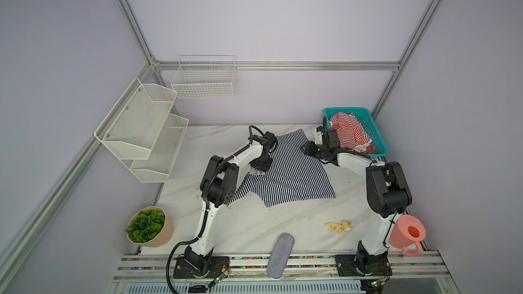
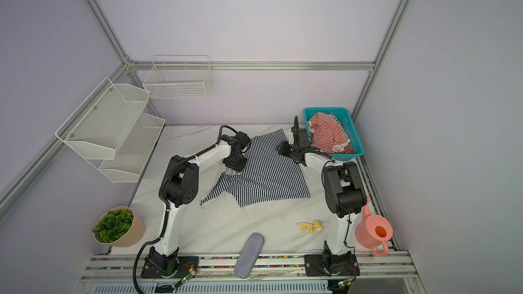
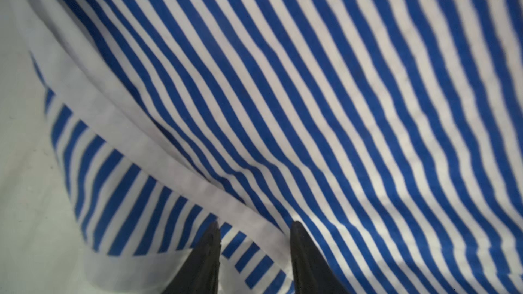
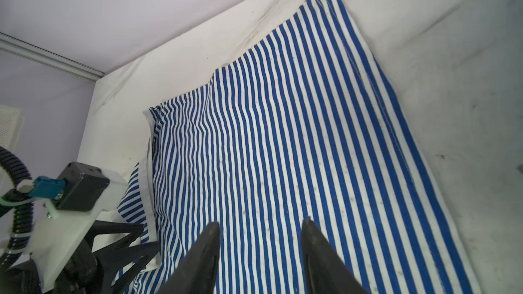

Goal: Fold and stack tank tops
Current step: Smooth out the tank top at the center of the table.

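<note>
The left claw [image 1: 256, 172] is down on the navy top [image 1: 294, 173], at the edge of the cloth nearest its own arm. The fabric puckers a little right beneath it. In the left wrist view this claw [image 3: 254, 226] shows two dark fingertips [image 3: 212, 238] standing apart. A white trim [image 3: 158, 148] of the top [image 3: 311, 94] runs across the gap between them. Whether any cloth is actually pinched I cannot tell, since the picture is close and soft.

The right claw [image 1: 305, 148] hangs over the opposite edge of the same top, across the cloth from the left claw. In its own wrist view the right claw [image 4: 261, 222] is released: the jaws stand apart, and only the stripes of the top [image 4: 283, 137] show past them.

The navy top [image 2: 268, 173] lies spread on the table [image 1: 254, 222] between the two claws. It is mostly flat, and one strap end trails back toward the left arm's base.

The red top [image 1: 349, 132] lies crumpled in a teal basket [image 1: 373, 128] just beside the right claw, on the side away from the left claw — it touches neither claw. A grey case [image 1: 280, 254] lies well behind both claws, at the table's near edge.
</note>
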`<state>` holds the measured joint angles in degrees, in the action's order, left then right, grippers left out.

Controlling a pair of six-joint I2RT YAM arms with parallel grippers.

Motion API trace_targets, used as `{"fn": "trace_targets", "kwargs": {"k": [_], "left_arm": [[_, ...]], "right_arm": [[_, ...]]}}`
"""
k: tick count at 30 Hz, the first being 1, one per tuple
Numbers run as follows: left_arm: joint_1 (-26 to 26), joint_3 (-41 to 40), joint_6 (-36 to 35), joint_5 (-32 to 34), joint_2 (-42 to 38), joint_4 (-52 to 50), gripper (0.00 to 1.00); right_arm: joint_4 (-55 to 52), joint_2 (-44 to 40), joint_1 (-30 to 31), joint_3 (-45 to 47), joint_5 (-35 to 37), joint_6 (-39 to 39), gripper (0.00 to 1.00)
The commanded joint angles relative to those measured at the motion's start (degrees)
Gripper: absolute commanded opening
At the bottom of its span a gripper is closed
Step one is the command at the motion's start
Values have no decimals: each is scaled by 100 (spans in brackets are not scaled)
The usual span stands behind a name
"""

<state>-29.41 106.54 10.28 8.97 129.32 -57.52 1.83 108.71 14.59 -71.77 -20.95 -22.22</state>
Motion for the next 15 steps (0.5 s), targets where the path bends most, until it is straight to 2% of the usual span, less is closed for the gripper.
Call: {"fn": "trace_targets", "kwargs": {"k": [1,7,12,15], "left_arm": [[-72,-296,103,-27,-388,4,41],[-102,-519,167,4,-536,65,41],[-100,-647,167,8,-635,118,31],[-105,-674,163,44,-626,118,21]], "right_arm": [[213,-78,30,69,-138,33,50],[227,-59,37,109,-149,33,50],[247,-10,37,178,-182,30,48],[305,23,35,239,-221,15,46]]}}
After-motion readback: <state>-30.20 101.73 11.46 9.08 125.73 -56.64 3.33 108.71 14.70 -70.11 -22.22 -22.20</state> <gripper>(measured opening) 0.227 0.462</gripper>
